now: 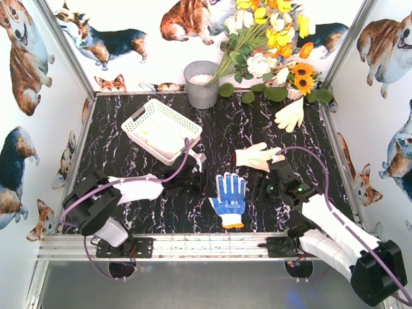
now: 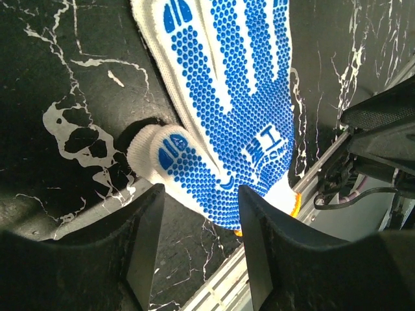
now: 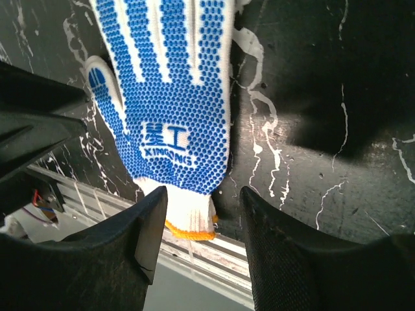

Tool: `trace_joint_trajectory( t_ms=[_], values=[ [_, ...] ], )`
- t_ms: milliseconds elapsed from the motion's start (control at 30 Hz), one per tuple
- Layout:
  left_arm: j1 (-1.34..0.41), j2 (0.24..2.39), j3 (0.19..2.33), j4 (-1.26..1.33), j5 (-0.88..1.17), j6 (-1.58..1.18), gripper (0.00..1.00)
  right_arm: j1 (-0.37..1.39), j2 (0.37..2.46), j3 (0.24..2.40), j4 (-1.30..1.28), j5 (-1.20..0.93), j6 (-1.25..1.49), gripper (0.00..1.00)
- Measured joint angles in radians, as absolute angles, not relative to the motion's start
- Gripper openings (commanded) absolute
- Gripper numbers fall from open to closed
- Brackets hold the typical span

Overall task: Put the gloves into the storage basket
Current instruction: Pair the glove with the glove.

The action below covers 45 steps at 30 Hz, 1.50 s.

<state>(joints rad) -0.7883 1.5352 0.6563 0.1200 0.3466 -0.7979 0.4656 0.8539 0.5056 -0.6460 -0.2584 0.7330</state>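
A blue-dotted white glove [image 1: 230,198] with an orange-edged cuff lies flat near the table's front edge, between my two grippers. My left gripper [image 1: 195,180] stands open just left of it; its jaws [image 2: 201,194] frame the glove's [image 2: 220,97] thumb and heel. My right gripper [image 1: 259,190] stands open just right of it, its jaws [image 3: 204,194] either side of the glove's [image 3: 170,97] cuff, gripping nothing. A cream glove [image 1: 257,156] lies behind the right gripper. Another cream glove [image 1: 291,114] lies at the back right. The white lattice storage basket [image 1: 138,112] sits at the back left with something pale inside.
A grey metal bucket [image 1: 201,84] stands at the back centre next to a bunch of artificial flowers [image 1: 270,45]. Panels printed with corgis wall in the table. The metal rail [image 1: 206,244] runs along the front edge, just in front of the glove's cuff.
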Motion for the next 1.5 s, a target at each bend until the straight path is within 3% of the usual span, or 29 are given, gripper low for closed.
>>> trace_joint_trajectory(
  t_ms=[400,1000,1167,1333,1500],
  values=[
    [-0.788,1.591,0.657,0.154,0.335,-0.831,0.40,0.387,0.934,0.427,-0.466,-0.297,0.807,0.42],
    [-0.788,1.636,0.684,0.168,0.320,-0.836,0.21,0.330,1.214,0.440,-0.268,-0.347,0.762,0.32],
    [-0.788,1.657,0.691,0.169,0.316,-0.837,0.12,0.325,1.274,0.463,-0.238,-0.376,0.749,0.26],
    [-0.788,1.660,0.693,0.165,0.306,-0.838,0.02,0.324,1.296,0.471,-0.227,-0.381,0.731,0.14],
    [-0.788,1.660,0.693,0.160,0.294,-0.838,0.00,0.324,1.296,0.471,-0.230,-0.376,0.717,0.02]
  ],
)
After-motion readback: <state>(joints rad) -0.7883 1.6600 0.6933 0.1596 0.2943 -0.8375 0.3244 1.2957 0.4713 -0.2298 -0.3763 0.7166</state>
